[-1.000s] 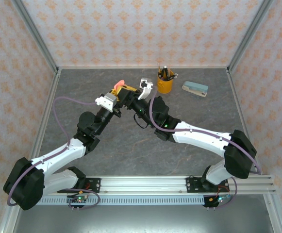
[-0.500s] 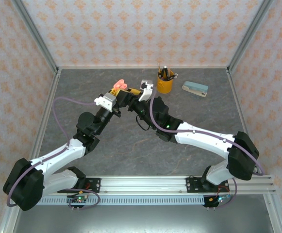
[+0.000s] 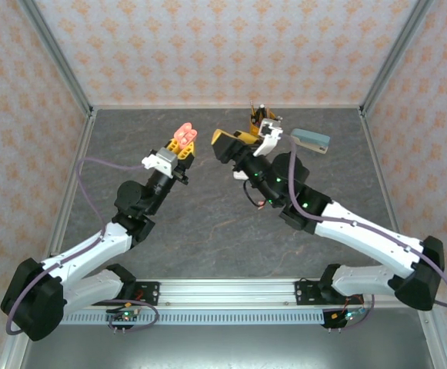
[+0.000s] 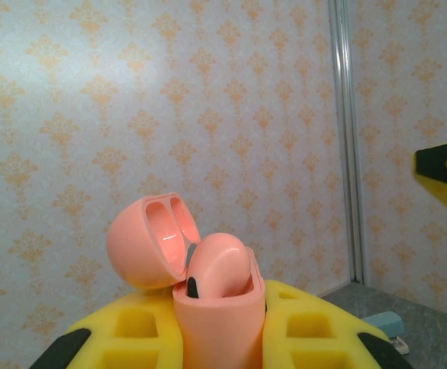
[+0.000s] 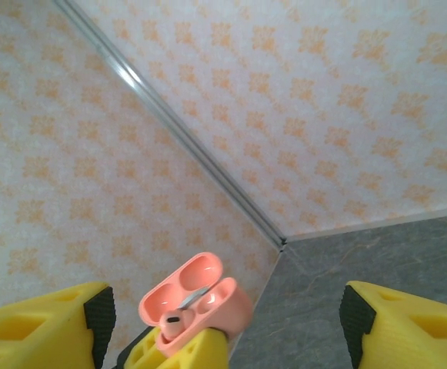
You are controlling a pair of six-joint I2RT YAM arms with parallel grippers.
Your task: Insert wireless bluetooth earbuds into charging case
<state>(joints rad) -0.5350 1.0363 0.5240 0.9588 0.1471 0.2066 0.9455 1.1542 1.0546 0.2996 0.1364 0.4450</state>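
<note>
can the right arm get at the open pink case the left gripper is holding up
Probably yes: the right gripper is open and faces the pink case, held aloft by the left gripper, with nothing between them.

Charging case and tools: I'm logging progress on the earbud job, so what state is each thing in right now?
charging case: lid open, held upright.
pink earbud: in the case, top above the rim.
left tool: shut on the case.
right tool: open, empty, apart from the case.
</note>
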